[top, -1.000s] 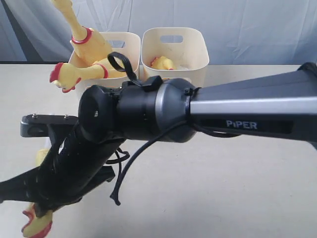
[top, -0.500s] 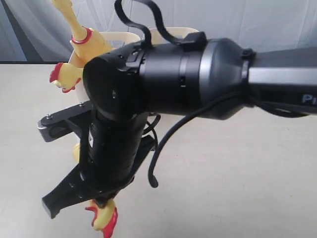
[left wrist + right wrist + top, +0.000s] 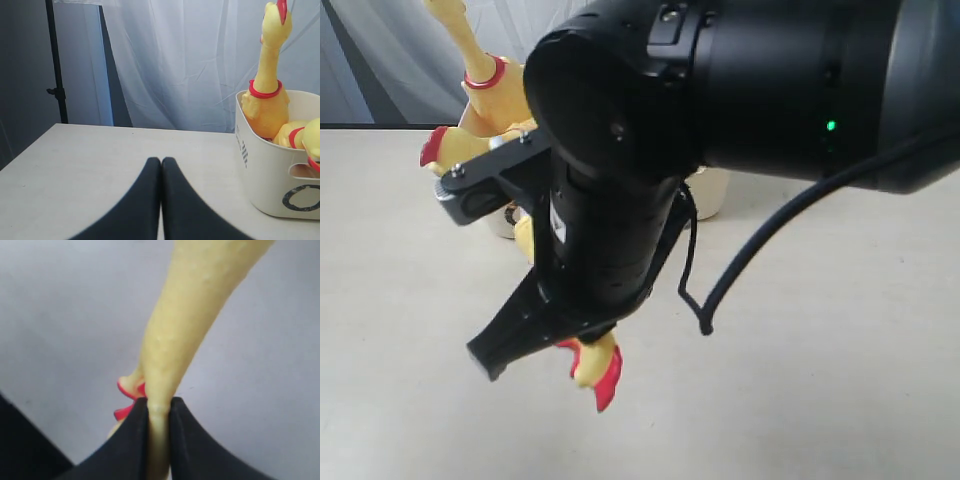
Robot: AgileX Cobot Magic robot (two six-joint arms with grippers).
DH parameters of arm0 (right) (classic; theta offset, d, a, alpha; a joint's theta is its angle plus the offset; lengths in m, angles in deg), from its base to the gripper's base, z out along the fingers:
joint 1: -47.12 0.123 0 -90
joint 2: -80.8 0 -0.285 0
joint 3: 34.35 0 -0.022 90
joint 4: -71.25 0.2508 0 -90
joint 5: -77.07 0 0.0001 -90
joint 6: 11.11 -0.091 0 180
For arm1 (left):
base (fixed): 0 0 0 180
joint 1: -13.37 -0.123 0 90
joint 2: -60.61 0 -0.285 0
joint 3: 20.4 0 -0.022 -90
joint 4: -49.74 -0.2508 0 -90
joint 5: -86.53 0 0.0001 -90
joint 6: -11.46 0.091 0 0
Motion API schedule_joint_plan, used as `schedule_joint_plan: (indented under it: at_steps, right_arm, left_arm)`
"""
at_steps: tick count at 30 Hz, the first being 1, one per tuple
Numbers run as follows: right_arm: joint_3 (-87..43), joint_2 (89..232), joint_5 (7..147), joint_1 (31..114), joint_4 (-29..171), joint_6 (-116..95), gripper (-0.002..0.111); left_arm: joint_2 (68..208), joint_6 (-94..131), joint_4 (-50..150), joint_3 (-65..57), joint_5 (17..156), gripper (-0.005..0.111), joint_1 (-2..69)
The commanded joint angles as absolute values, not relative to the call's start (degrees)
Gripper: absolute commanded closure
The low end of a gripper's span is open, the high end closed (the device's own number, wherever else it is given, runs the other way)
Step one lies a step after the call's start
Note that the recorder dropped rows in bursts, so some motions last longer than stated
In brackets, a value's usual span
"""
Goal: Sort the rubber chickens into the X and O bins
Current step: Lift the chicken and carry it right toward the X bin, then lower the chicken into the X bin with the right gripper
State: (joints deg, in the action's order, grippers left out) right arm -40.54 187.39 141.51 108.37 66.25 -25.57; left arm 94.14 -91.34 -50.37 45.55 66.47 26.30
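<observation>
You're pinching a thin yellow chicken (image 3: 195, 305) in your right hand (image 3: 159, 407), its red-tipped end hanging down; your left hand (image 3: 161, 167) is resting pressed together.

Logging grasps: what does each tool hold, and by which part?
The right tool pinches a rubber chicken by a narrow stretch, apparently its neck; the left tool is shut, empty.

Matt pimpled rubber chicken (image 3: 185, 325); smooth cream plastic bin (image 3: 265, 170).
</observation>
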Motion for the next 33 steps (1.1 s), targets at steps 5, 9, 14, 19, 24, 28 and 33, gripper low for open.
schedule_joint_plan:
  at_steps: [5, 9, 14, 19, 24, 28, 33]
  right_arm:
    - [-40.2, 184.9, 135.0, 104.4, 50.4, -35.9, 0.109]
    - [-40.2, 184.9, 131.5, 100.7, 46.9, -38.3, 0.109]
    - [-40.2, 184.9, 126.1, 95.9, 42.4, -42.1, 0.109]
    - [-40.2, 185.2, 118.3, 92.1, 36.8, -46.1, 0.109]
    - [-40.2, 187.2, 113.6, 89.1, 31.6, -48.7, 0.109]
    - [-40.2, 190.0, 110.6, 86.7, 28.2, -49.4, 0.109]
    - [-40.2, 192.9, 105.0, 84.7, 21.0, -55.1, 0.109]
  left_arm:
    - [93.8, -91.4, -50.2, 45.7, 65.8, 0.107, 26.6]
    - [93.8, -91.4, -50.2, 45.7, 65.8, 0.107, 26.6]
    - [93.8, -91.4, -50.2, 45.7, 65.8, 0.107, 26.6]
    - [93.8, -91.4, -50.2, 45.7, 65.8, 0.107, 26.6]
    - [93.8, -91.4, -50.2, 45.7, 65.8, 0.107, 26.6]
    - [93.8, -91.4, -50.2, 45.7, 65.8, 0.107, 26.6]
    - [93.8, -91.4, -50.2, 45.7, 65.8, 0.107, 26.6]
